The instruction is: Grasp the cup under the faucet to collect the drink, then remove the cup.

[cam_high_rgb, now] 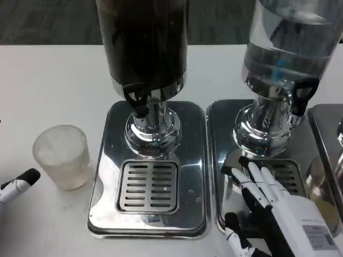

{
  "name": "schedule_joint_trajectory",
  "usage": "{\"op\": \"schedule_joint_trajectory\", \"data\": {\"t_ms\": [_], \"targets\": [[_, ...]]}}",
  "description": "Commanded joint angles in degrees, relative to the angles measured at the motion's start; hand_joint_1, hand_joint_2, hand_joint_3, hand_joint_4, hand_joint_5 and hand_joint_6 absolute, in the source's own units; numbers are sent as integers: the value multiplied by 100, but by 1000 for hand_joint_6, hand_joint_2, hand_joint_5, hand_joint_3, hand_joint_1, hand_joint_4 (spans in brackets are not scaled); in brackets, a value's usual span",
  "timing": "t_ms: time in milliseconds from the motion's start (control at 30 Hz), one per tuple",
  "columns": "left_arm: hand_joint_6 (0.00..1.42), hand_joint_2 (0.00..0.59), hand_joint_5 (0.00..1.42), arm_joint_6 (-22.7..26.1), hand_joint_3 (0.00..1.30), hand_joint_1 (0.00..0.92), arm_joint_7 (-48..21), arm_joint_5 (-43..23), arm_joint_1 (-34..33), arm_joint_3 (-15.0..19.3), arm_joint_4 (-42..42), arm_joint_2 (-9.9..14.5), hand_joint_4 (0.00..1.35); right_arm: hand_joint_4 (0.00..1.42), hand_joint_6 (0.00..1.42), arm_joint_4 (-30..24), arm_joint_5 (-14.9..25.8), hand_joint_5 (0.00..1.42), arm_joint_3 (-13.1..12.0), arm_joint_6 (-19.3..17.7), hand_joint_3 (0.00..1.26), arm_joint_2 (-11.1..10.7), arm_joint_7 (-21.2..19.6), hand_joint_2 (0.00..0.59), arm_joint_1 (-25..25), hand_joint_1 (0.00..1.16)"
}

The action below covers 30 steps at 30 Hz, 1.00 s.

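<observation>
A frosted plastic cup [61, 157] is stood upright on the white table [48, 80], just left of the dark drink dispenser [143, 48] and beside its steel drip tray [148, 187], not under the faucet [136, 101]. The right hand [268, 206] is spread open over the neighbouring tray [225, 134], holding nothing. Of the left hand [19, 184], only a fingertip is seen near the cup; its state cannot be told.

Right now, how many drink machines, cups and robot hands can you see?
Drink dispensers: 2, one dark, one clear
Cups: 1, a frosted cup on the table
Robot hands: 2, left hand, right hand
Total: 5
</observation>
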Motion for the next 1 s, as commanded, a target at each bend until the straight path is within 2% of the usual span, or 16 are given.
{"op": "schedule_joint_trajectory", "data": {"t_ms": [33, 500, 1000], "targets": [[91, 29, 75, 9, 0, 25, -11, 68, -187, -157, 231, 223, 0, 0, 89, 93, 6, 0, 28, 37, 127, 39, -32, 560, -19, 535], [96, 32, 76, -10, 0, 60, 273, 450, -734, -719, 651, 483, 0, 0, 107, 182, -60, 0, 105, 57, 127, 190, -140, 559, -14, 536], [90, 14, 76, -159, 0, 25, 507, 640, -1120, -1206, 1154, 463, 0, 0, 109, 126, -58, 0, 118, 78, 127, 180, -86, 559, 51, 537]]}}
